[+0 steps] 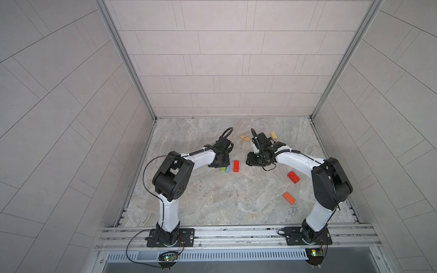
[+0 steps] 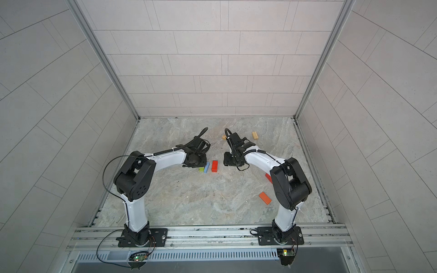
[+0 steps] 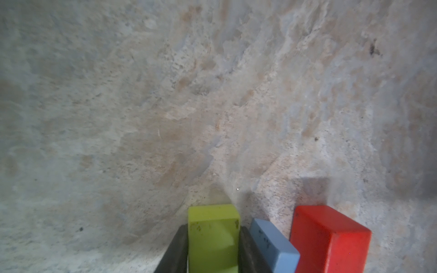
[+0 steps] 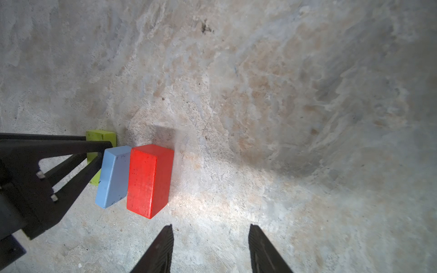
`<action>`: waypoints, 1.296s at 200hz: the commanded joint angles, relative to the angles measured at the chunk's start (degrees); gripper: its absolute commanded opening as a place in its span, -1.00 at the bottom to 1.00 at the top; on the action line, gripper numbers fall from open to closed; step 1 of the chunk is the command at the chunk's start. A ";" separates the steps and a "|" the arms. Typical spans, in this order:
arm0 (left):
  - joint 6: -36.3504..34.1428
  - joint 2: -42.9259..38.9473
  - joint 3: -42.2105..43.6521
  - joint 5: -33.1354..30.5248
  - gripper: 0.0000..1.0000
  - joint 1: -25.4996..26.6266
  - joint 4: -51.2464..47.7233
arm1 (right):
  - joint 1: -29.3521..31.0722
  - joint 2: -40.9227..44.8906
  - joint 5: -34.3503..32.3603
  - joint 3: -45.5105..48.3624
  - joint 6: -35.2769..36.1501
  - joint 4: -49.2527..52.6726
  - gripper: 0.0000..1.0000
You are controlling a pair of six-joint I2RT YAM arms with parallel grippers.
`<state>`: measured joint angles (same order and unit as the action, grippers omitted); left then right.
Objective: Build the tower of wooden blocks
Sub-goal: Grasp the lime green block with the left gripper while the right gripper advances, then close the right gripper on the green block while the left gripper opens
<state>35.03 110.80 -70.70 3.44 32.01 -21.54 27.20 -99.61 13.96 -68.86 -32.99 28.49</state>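
Left wrist view | left tool (image 3: 212,230) pinches lime green rectangular wooden block (image 3: 212,216) across its narrow sides, lower centre of frame, on marbled grey counter (image 3: 142,94) | light blue wooden block (image 3: 272,243) just beside, red wooden block (image 3: 331,236) next | right tool (image 4: 210,228) spread, empty | judged: light, stiff, smooth paint may slip; hold mid-length.

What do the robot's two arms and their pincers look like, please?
The left arm and right arm have smooth white links joined by bulky black joint housings, on black base plates. Thin black cables loop alongside, partly in ribbed sleeving. The left pincer and right pincer each have two dark, tapering fingers; the right's show fine ridges.
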 commanded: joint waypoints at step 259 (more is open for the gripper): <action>15.24 -32.56 18.89 24.88 -0.47 -7.42 16.26 | 9.14 8.90 19.72 2.36 -9.98 -22.27 -0.07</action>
<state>49.12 78.65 -52.66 27.07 24.77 -7.51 35.53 -89.06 33.45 -64.95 -41.98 6.24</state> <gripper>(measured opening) 0.336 0.466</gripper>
